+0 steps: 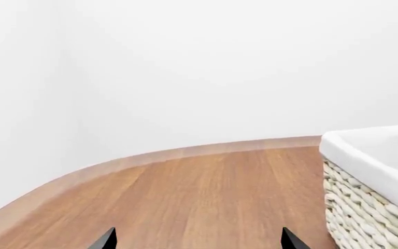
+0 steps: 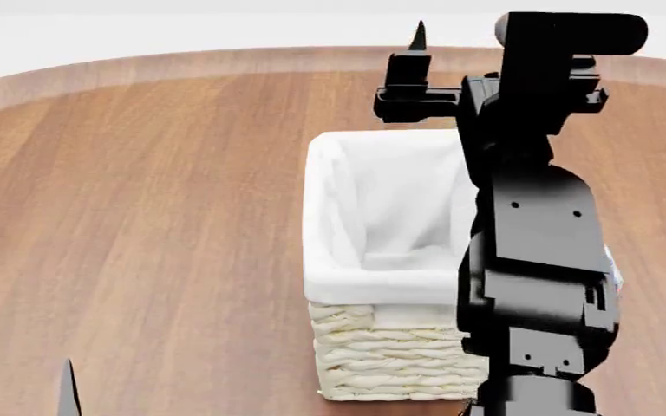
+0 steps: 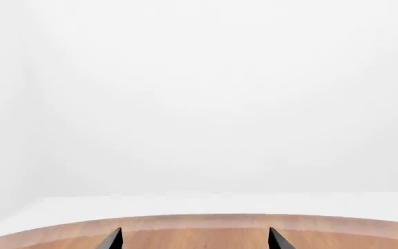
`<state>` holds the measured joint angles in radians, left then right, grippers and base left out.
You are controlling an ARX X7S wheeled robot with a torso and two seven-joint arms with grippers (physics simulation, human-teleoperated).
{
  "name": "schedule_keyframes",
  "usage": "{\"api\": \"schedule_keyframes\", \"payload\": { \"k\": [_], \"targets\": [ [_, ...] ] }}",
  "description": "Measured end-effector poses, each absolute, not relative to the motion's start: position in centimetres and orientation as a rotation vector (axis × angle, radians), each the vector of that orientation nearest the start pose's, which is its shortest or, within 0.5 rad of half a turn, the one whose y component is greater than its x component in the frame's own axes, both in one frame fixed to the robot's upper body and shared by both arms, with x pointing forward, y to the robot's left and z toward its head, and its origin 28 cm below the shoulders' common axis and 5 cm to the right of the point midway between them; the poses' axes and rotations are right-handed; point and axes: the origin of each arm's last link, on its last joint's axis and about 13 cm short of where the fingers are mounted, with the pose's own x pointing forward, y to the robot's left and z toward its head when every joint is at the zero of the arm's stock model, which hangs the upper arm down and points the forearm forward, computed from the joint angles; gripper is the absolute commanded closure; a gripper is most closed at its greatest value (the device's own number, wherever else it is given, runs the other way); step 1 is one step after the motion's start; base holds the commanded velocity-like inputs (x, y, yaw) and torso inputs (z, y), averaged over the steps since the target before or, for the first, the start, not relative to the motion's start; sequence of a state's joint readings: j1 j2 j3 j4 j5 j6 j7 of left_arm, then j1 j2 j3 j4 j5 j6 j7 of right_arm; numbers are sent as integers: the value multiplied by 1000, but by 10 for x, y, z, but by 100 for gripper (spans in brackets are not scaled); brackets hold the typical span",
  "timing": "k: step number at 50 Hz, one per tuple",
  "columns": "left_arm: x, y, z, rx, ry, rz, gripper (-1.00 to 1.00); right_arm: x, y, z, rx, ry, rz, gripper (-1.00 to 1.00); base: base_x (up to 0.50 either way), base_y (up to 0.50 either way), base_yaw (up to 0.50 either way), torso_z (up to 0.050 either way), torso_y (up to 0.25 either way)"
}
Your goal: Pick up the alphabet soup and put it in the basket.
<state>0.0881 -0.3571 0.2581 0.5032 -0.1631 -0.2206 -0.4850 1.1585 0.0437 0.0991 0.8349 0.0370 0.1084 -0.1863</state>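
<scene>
While the right pincer (image 2: pixel 416 65) is hanging spread and bare beyond the basket (image 2: pixel 385 347), the left pincer (image 1: pixel 197 241) is likewise gaping; the soup can is showing nowhere, progress undeterminable.

Bare simulated room; wood table (image 2: pixel 171 217); white walls (image 3: pixel 199 93)

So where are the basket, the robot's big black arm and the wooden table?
basket (image 2: pixel 345 342), head view, woven front wall.
right arm (image 2: pixel 536 234), head view, middle of the black forearm.
table (image 2: pixel 148 217), head view, bare wood left of the basket.
</scene>
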Motion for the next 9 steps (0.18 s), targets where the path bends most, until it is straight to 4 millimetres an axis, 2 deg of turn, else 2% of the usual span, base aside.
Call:
{"api": "schedule_keyframes", "payload": {
  "k": [9],
  "targets": [
    [178, 212, 79, 116, -146, 120, -100, 385, -130, 225, 34, -323, 94, -100, 0, 0, 0, 0, 0]
  ]
}}
